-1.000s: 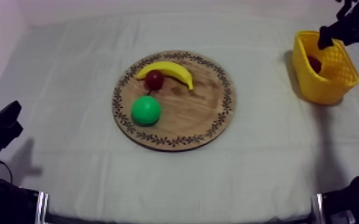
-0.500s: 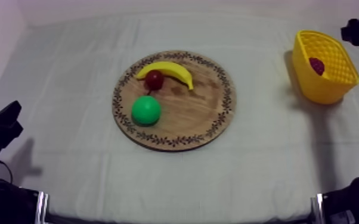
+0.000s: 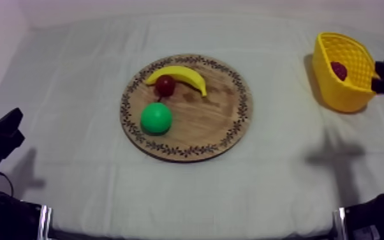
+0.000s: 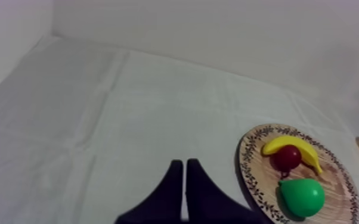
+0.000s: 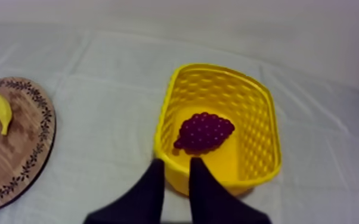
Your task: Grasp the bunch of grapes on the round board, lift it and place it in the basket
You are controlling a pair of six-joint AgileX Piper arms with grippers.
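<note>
Once higher, right pincer (image 3: 379,79) beside basket (image 3: 326,41).

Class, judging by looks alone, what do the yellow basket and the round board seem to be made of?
Yellow basket: probably moulded plastic, with uniform colour and dimpled lattice walls. Round board: seemingly wood, with visible brown grain, a matte surface and a dark leaf-pattern rim.

Wooden board (image 3: 223,124) being borne on table (image 3: 73,96), basket (image 3: 335,96) to board's right.
Bunch of grapes (image 5: 204,131) being held in basket; banana (image 3: 178,75), small red fruit (image 3: 164,85), pear (image 3: 155,118) being carried on board.
</note>
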